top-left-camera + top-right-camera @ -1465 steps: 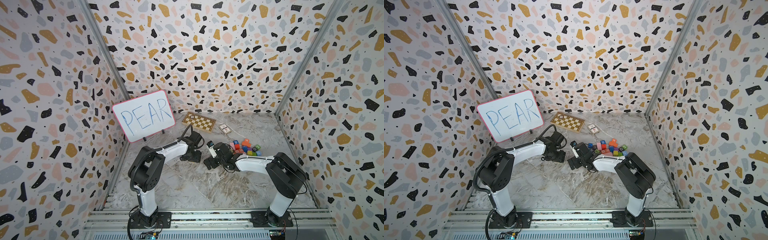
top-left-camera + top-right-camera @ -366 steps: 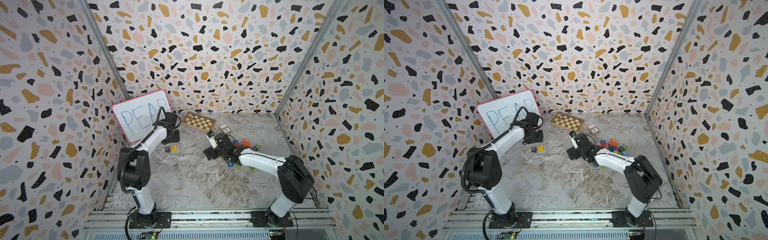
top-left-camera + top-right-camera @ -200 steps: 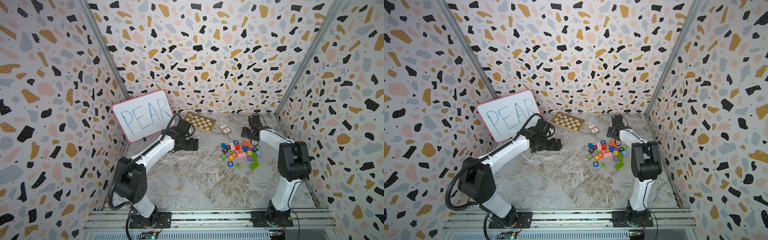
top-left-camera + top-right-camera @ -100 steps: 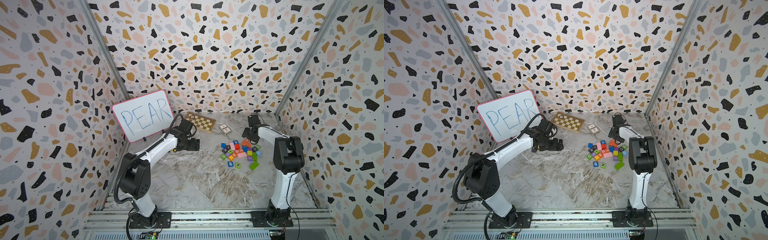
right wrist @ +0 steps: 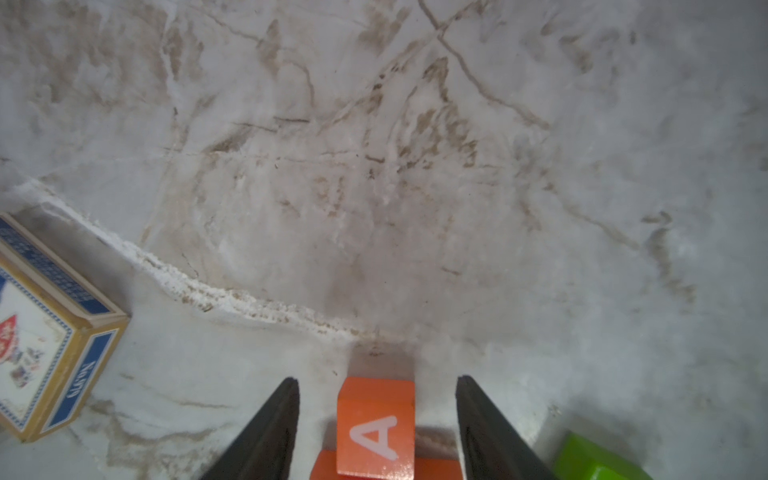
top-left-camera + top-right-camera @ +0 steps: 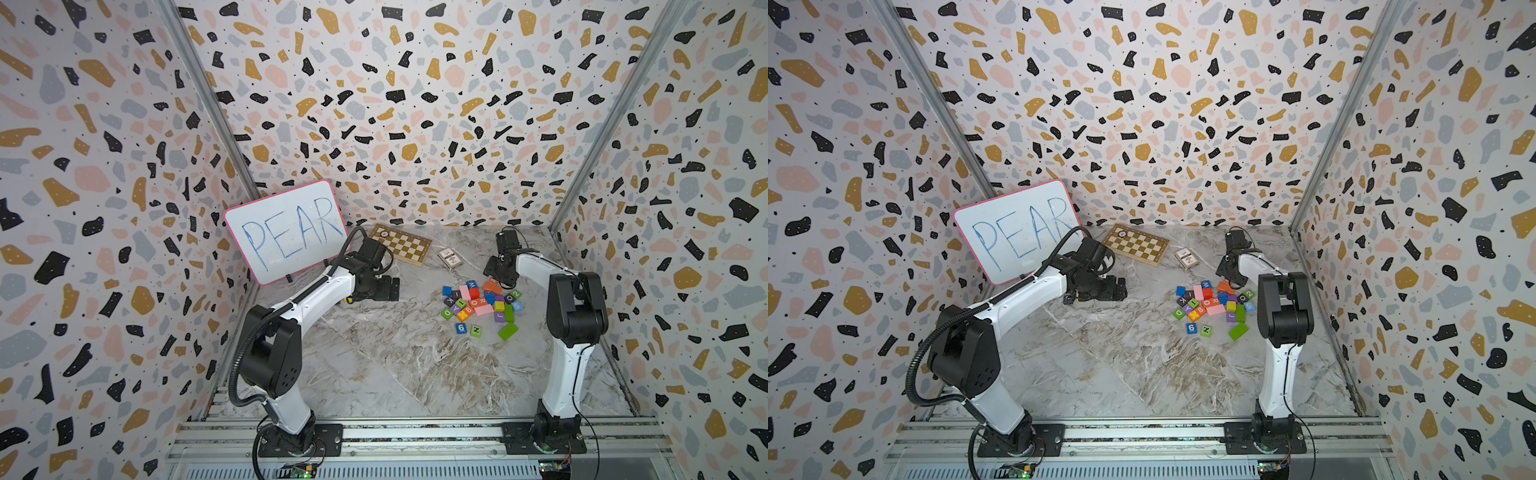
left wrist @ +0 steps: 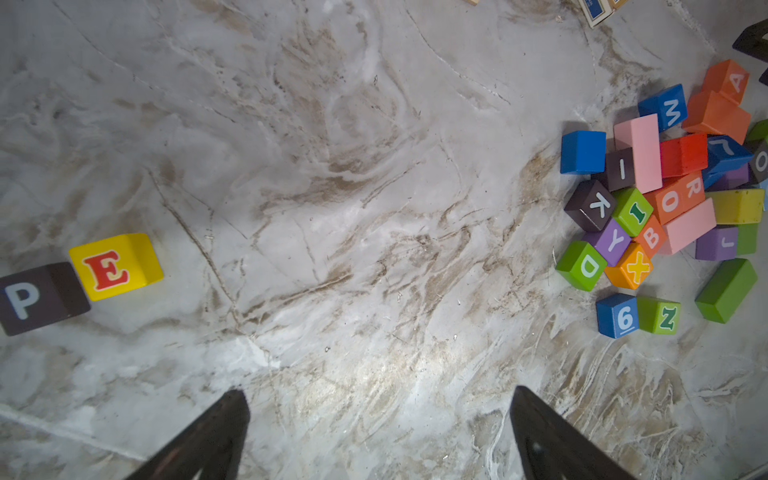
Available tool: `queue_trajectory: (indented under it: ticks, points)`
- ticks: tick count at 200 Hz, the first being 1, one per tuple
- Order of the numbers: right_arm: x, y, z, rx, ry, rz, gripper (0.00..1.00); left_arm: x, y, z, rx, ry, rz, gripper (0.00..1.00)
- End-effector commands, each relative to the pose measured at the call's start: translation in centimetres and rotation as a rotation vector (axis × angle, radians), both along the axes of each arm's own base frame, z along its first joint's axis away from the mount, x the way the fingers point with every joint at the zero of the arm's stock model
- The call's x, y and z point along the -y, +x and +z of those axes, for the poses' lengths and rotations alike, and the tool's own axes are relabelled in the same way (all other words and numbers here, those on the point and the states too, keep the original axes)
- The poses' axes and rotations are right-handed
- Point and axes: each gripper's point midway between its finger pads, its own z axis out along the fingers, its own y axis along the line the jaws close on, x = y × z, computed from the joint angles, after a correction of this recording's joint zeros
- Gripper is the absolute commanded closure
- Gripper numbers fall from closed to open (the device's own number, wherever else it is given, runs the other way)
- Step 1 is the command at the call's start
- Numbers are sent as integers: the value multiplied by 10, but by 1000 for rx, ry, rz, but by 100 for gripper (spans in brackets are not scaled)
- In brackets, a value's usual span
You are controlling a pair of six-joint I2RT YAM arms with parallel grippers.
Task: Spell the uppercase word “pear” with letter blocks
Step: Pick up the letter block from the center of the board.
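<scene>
The dark P block (image 7: 33, 299) and the yellow E block (image 7: 114, 266) stand side by side on the marble floor. My left gripper (image 7: 378, 399) is open and empty over bare floor beside them (image 6: 386, 286). The orange A block (image 5: 376, 424) lies on another orange block at the far edge of the pile (image 7: 727, 81). My right gripper (image 5: 377, 380) straddles it, open, with a gap on each side. The orange-red R block (image 7: 693, 189) lies inside the pile (image 6: 482, 300). In both top views the left arm hides P.
Loose coloured blocks (image 6: 478, 307) crowd the right middle, with a blue 6 cube (image 6: 461, 328) and a green oblong (image 6: 508, 331) at the near edge. A card box (image 5: 45, 345), chessboard (image 6: 401, 243) and PEAR whiteboard (image 6: 286, 230) stand at the back.
The right arm's elbow has hardly moved and its gripper stayed at the pile's far edge, its jaws open round the A block. The left gripper has hardly moved.
</scene>
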Motion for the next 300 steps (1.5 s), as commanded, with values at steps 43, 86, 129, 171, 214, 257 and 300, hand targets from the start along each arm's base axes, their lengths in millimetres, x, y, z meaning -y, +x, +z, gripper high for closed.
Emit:
queue_trajectory:
  ticks: [43,86,129,171,214,257,300]
  points:
    - [-6,-12,-11,-30,10,25,45,-2,-6,-1,-4,1,14,1]
    - [-6,-14,-15,-39,5,31,51,-3,-9,-6,-21,1,18,1]
    - [-5,-12,-9,-26,2,32,58,-1,-7,-6,-28,0,17,1]
    - [-7,-11,-8,-23,11,36,65,4,-3,-2,-26,-19,13,1]
    - [-9,-9,1,-3,12,40,70,6,-2,0,-23,-28,15,1]
    - [-10,-4,19,42,-15,56,70,-4,-4,-1,-11,-11,24,1]
    - [-22,2,44,99,-50,76,70,-10,-11,-4,-15,-54,61,1]
